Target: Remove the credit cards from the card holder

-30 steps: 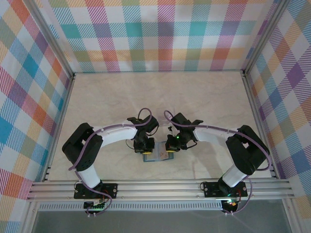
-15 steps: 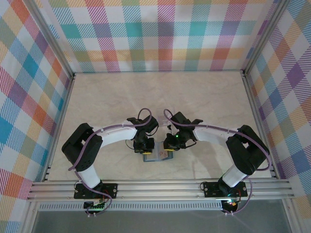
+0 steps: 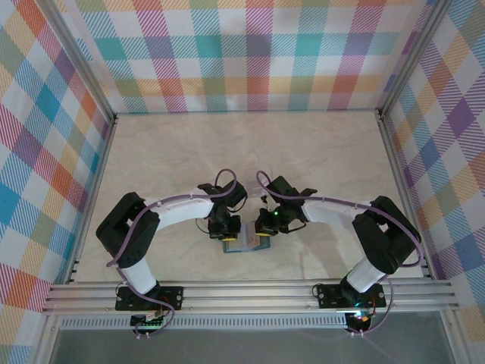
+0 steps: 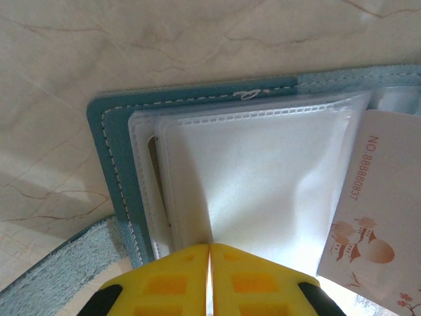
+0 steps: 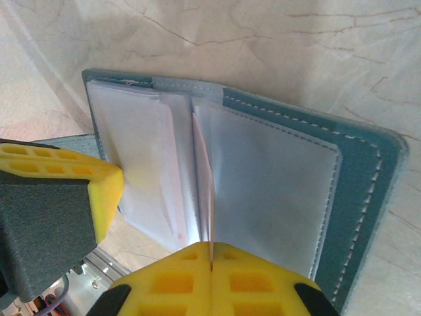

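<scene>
The teal card holder [image 3: 246, 244] lies open on the table between both grippers. In the left wrist view its teal edge [image 4: 112, 151] frames white pockets. My left gripper [image 4: 209, 253] is shut with its yellow tips down on a white pocket. A pale credit card [image 4: 375, 210] printed with a number and a pink drawing sticks out at the right. In the right wrist view the card holder [image 5: 358, 178] shows its white pockets. My right gripper [image 5: 212, 253] is shut on the thin pale credit card [image 5: 205, 178], seen edge-on. No dark card shows.
The left gripper's yellow finger [image 5: 62, 187] stands close on the left in the right wrist view. Metal rails [image 3: 250, 292] run along the near table edge in front of the card holder. Plaid walls [image 3: 250, 53] enclose the marble-look table [image 3: 250, 152].
The right wrist has shifted slightly left toward the card holder. The left arm and the card holder have stayed put.
</scene>
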`<state>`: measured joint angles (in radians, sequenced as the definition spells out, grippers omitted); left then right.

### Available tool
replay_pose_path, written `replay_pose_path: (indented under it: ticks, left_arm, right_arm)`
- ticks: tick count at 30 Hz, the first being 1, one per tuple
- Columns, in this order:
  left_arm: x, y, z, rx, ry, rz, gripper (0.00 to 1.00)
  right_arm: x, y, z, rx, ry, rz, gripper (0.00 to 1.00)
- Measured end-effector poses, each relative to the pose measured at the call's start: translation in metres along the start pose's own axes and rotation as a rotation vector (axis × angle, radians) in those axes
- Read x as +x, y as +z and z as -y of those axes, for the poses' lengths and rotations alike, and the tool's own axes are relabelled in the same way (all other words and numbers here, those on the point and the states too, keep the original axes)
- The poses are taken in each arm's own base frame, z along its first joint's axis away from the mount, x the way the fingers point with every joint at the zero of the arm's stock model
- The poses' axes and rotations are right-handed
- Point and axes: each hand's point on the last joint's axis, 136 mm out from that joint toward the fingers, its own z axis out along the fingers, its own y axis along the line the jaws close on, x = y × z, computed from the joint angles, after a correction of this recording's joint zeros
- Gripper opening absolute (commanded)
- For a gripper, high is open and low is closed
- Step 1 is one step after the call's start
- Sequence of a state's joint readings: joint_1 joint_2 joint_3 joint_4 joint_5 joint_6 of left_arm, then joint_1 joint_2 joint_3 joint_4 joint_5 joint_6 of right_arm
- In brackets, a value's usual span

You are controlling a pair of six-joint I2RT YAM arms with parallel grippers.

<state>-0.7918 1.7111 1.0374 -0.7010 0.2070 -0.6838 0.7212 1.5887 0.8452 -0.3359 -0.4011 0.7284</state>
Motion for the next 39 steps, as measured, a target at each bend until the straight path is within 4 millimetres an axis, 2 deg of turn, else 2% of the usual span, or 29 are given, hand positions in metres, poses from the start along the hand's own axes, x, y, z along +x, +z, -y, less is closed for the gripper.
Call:
replay_pose_path:
  ticks: [3,7,12,16,20,24,26,29,34,39]
  left_arm:
    - [-0.002,-0.006,0.001,0.005,0.004,0.025,0.12]
    - [-0.006,-0.026,0.006,0.038,0.016,0.084,0.12]
    - [-0.010,-0.047,0.010,0.081,0.023,0.146,0.12]
    - [-0.009,-0.052,0.001,0.087,0.008,0.162,0.13]
    - [-0.007,-0.051,-0.016,0.081,-0.025,0.163,0.13]
    - [-0.003,-0.050,-0.031,0.075,-0.054,0.164,0.14]
    - [-0.002,-0.050,-0.036,0.076,-0.060,0.169,0.18]
    - [0.000,-0.052,-0.041,0.080,-0.061,0.178,0.19]
    - [0.005,-0.054,-0.048,0.086,-0.069,0.188,0.21]
    - [0.006,-0.053,-0.053,0.079,-0.076,0.195,0.21]
  right_arm:
    - [0.001,-0.009,-0.001,0.010,-0.008,0.019,0.06]
    - [0.000,-0.029,-0.005,0.039,-0.037,0.062,0.04]
    - [-0.012,-0.058,-0.017,0.070,-0.126,0.127,0.03]
    - [-0.032,-0.085,-0.031,0.128,-0.296,0.192,0.02]
    - [-0.046,-0.103,-0.048,0.179,-0.601,0.220,0.00]
    - [-0.059,-0.109,-0.051,0.269,-0.925,0.195,0.00]
    - [-0.067,-0.108,-0.050,0.323,-1.082,0.171,0.00]
    - [-0.081,-0.108,-0.048,0.395,-1.261,0.119,0.00]
    - [-0.110,-0.105,-0.050,0.477,-1.457,0.029,0.00]
    - [-0.132,-0.094,-0.043,0.516,-1.553,-0.067,0.00]
